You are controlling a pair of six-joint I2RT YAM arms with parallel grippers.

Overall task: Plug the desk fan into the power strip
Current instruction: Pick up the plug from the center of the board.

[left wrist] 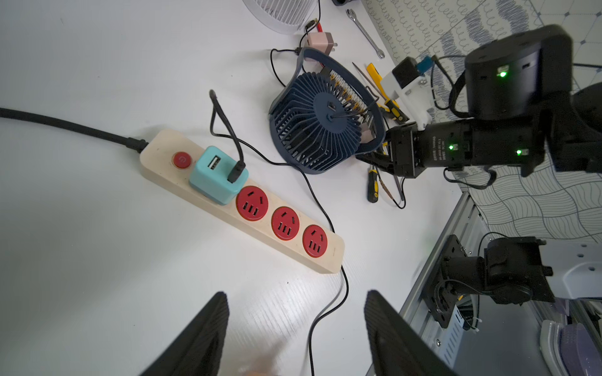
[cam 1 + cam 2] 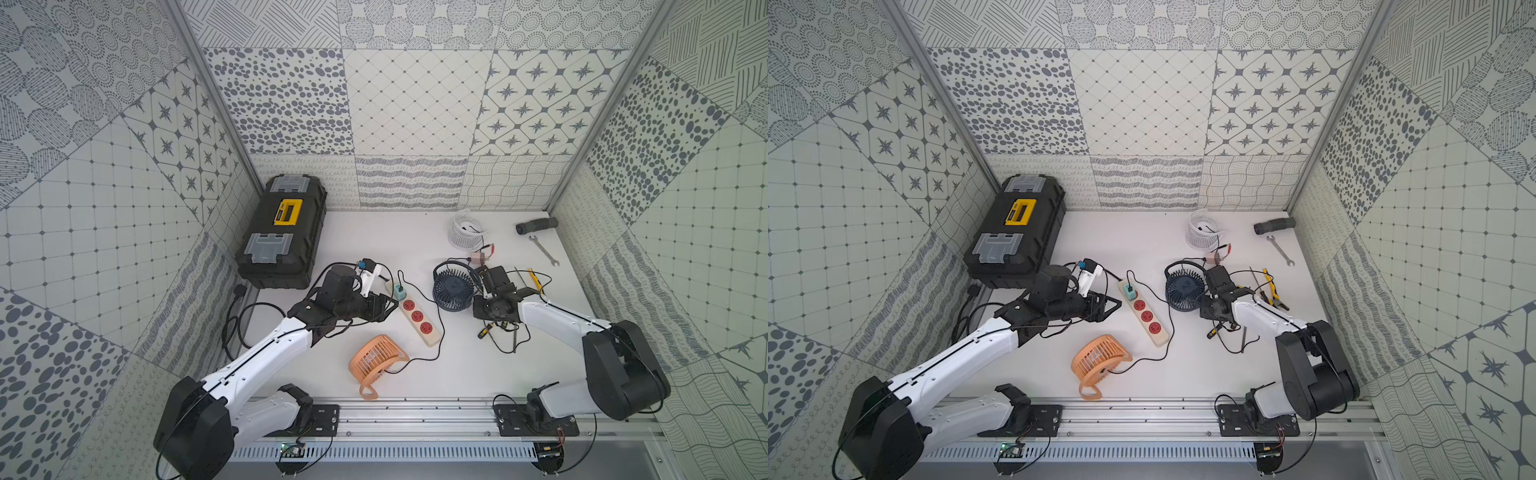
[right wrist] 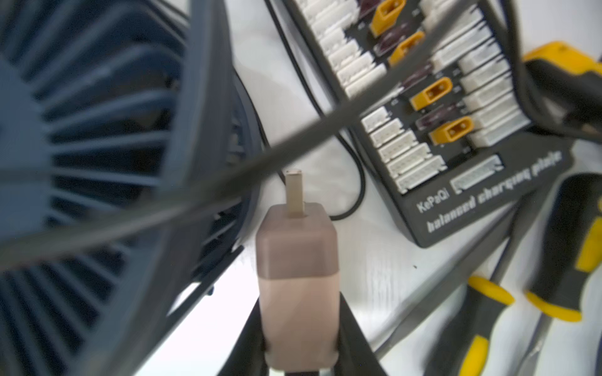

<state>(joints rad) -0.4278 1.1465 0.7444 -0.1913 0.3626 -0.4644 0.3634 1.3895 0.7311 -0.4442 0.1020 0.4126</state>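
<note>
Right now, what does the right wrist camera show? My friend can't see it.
A pinkish plug cube, one metal prong showing, is pinched between black fingers. A dark blue fan sits beside it, with a black charging board and yellow-handled tools nearby.

Bright, even light; right wrist view blurred close up.

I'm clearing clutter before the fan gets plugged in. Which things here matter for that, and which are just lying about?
Job: blue fan, plug in right end effector, power strip.
Lying about: toolbox, wrench, white fan, orange fan, screwdrivers, charging board.
</note>
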